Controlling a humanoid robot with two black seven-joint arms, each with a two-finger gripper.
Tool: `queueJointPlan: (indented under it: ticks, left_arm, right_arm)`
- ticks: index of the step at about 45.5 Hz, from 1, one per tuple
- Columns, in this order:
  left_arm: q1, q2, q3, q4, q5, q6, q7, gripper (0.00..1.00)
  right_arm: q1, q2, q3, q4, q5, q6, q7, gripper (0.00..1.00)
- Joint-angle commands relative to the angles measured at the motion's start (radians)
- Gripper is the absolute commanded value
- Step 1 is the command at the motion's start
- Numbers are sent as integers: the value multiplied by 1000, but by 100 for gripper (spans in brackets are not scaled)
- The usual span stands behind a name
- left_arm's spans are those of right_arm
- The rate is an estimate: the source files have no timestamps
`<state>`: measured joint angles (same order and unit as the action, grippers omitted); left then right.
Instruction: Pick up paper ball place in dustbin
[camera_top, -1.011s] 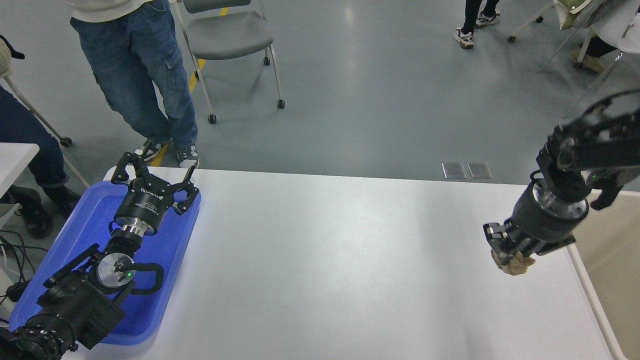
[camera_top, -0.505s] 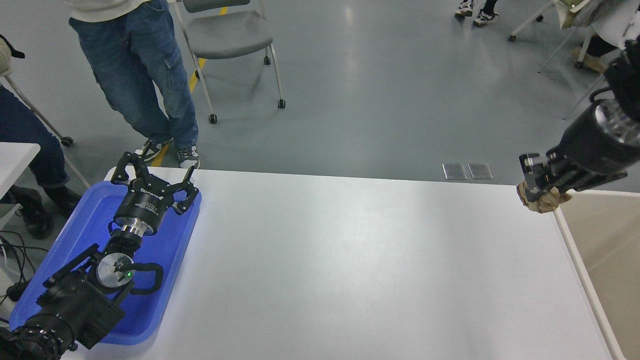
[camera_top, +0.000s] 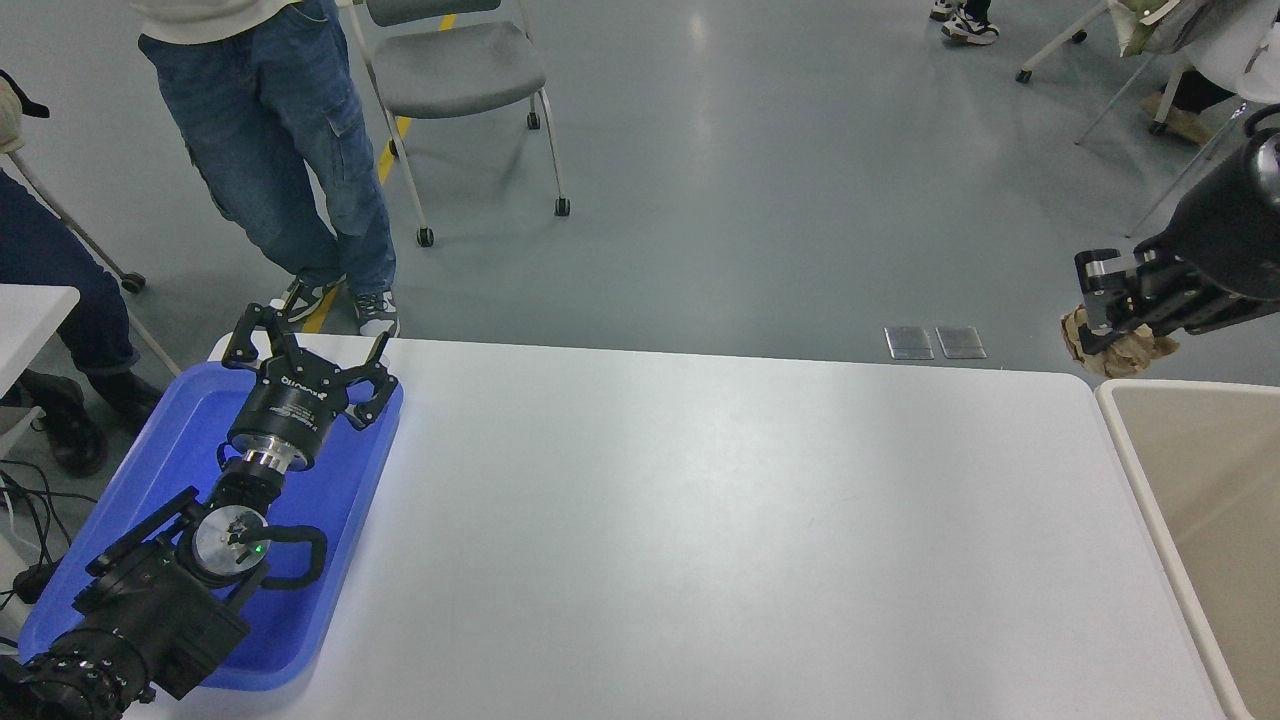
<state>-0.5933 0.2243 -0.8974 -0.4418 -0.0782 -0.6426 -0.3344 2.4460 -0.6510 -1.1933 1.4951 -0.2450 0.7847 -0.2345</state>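
Note:
My right gripper (camera_top: 1108, 330) is shut on the tan crumpled paper ball (camera_top: 1125, 352) and holds it in the air at the right edge, above the far left corner of the dustbin (camera_top: 1130, 440). The dustbin is a large beige bin with a pale cream rim, standing against the table's right end; only its left part shows. My left gripper (camera_top: 305, 350) is open and empty, parked over the blue tray at the lower left.
A shallow blue plastic tray (camera_top: 160, 450) lies on the white table's (camera_top: 700, 540) left end under the left arm. A person in jeans (camera_top: 290, 150) stands beyond the far left corner beside a grey wheeled chair (camera_top: 450, 70).
My right gripper has carried the paper ball from above the table's right side further up and to the right, to above the dustbin's far corner. The left arm has not moved.

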Motion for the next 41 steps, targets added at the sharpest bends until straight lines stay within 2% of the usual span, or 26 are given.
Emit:
queueJointPlan:
  ticks: [1,13,28,34,41]
  left_arm:
    - [1,0,0,0,0,0,0,100]
    - [1,0,0,0,0,0,0,100]
    - [0,0,0,0,0,1,0,100]
    - [0,0,0,0,0,0,0,100]
    - [0,0,2,0,0,0,-1,100]
  right_arm:
    - [4,-56,-83,-36,-8,1,-2,0]
    - [-67,-173,-201,-177,-63,1,-2,0]
    - [-332,-213,-184,-473,-51,1,-2,0]
    - [-511,-223,-94,-617,-46,1,0,0]
    - [-772,-246,130,-792,-46,1,-2,0]
